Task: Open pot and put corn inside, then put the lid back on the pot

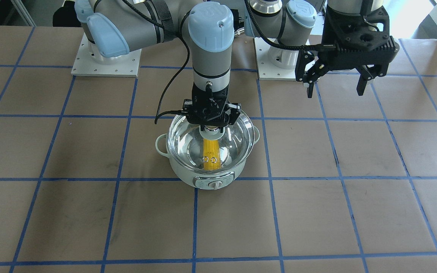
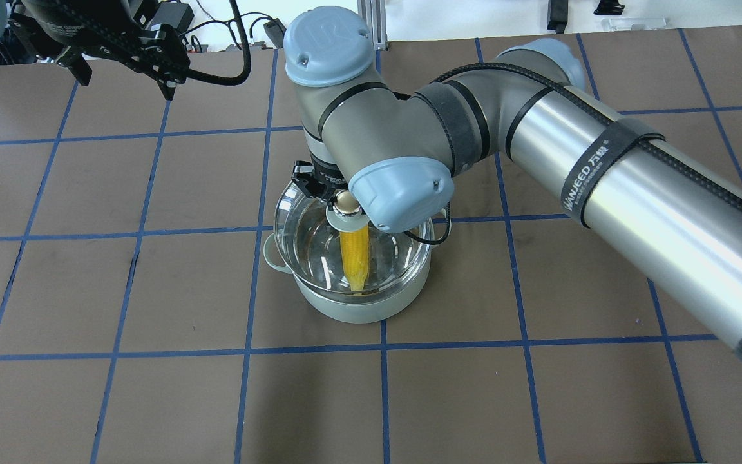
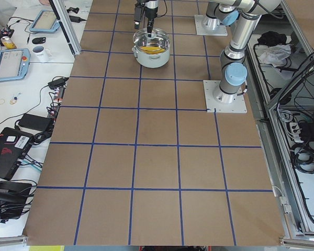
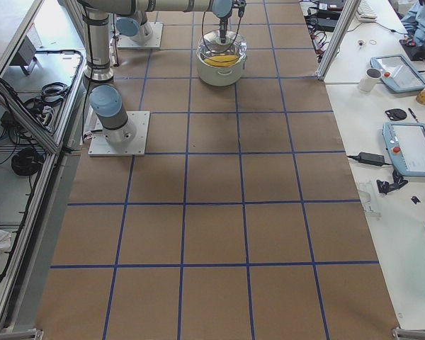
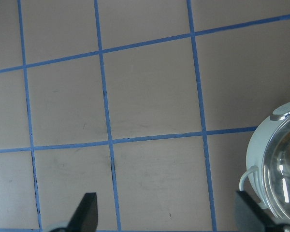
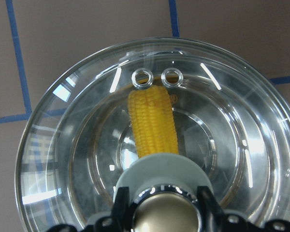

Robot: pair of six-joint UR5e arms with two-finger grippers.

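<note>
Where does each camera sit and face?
Front: across the table, facing the robot; both arms, pot centre.
Overhead: behind the robot, looking down; right arm over lid, left gripper top-left.
Left: table's left end; left arm near.
Right: opposite end; right arm near.
Left wrist: down at table; own fingers, pot's edge.
Right wrist: down on lid; right gripper at knob, corn beneath.
Shared: both side views show pot far off.
</note>
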